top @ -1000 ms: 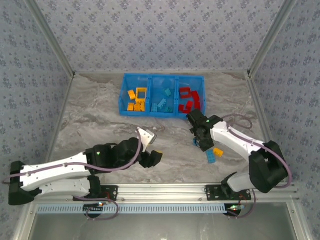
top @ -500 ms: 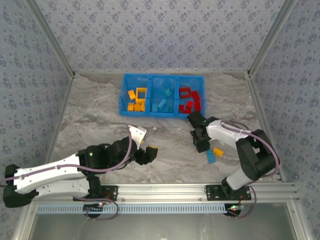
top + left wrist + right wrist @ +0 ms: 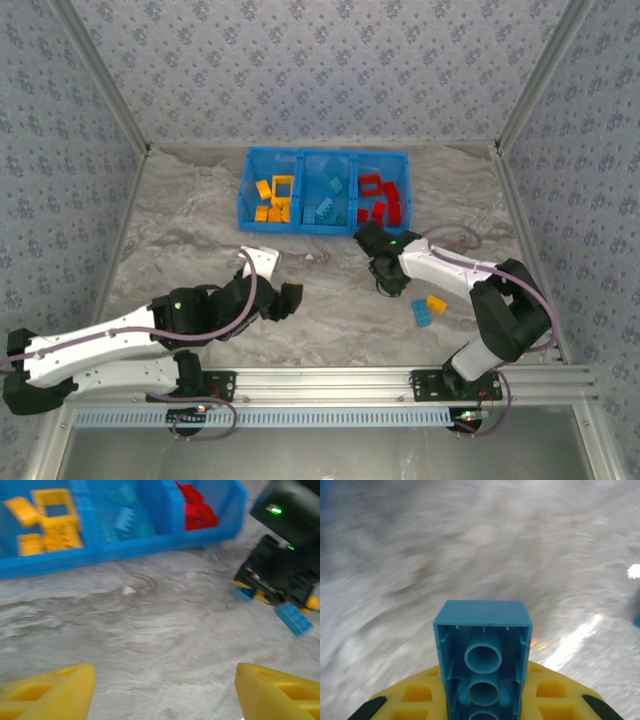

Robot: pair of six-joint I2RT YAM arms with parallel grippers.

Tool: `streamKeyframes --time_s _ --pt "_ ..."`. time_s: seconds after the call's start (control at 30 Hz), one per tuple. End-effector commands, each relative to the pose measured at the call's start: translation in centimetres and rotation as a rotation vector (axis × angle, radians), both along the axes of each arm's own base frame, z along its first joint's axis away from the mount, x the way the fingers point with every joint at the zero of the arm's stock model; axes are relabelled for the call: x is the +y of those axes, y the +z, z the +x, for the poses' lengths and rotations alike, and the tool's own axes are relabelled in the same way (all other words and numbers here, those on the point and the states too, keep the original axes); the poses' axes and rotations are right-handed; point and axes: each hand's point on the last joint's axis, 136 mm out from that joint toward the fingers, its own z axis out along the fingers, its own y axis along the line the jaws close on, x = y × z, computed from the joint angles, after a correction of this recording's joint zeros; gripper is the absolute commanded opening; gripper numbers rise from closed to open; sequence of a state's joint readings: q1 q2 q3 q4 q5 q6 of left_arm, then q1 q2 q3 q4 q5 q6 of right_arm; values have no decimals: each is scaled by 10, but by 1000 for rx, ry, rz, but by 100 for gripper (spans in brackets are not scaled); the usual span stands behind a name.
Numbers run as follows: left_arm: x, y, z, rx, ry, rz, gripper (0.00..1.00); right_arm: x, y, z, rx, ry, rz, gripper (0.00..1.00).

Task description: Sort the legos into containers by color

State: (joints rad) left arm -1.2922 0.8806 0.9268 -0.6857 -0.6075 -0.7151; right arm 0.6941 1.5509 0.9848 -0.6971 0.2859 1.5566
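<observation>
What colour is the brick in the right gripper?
Light blue brick, clearest in the right wrist view.

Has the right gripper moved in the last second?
Yes. The right gripper, shut on a light blue brick, shifted left, away from the two loose bricks, toward the blue bin.

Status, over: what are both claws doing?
Right gripper shut on blue brick. Left gripper open, empty. Loose blue brick, yellow brick on table. Bin unobstructed.

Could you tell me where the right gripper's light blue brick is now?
In the right wrist view the light blue brick is clamped in the right gripper, over the table right of centre, in front of the bin, nearest its red compartment.
</observation>
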Motion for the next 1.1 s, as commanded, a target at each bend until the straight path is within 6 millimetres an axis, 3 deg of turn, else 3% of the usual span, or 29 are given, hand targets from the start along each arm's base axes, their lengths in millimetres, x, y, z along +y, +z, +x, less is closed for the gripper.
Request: streamKeyframes --time_s 0.0,0.07,0.13,0.3,0.47,0.63,0.77,0.9,1.07 --pt "46 25 16 -79 229 33 75 29 59 24 -181 267 -200 19" --pt "60 36 20 -106 295 33 76 61 83 39 -243 409 -257 20" --pt "65 46 23 -128 319 28 77 81 89 51 -227 499 -308 20" --pt "54 66 32 -136 293 4 80 110 78 101 -174 626 -378 20" --pt "20 74 51 7 137 -181 82 112 63 150 -81 656 -458 20" --pt "10 74 76 101 100 -315 82 107 42 181 -14 649 -489 21" --pt "-9 67 92 194 13 -446 82 102 29 196 8 658 -511 22" --pt "-19 58 100 241 -2 -459 81 104 28 209 -14 674 -527 25" --pt "-21 51 100 260 0 -467 81 104 24 212 -8 680 -525 40"
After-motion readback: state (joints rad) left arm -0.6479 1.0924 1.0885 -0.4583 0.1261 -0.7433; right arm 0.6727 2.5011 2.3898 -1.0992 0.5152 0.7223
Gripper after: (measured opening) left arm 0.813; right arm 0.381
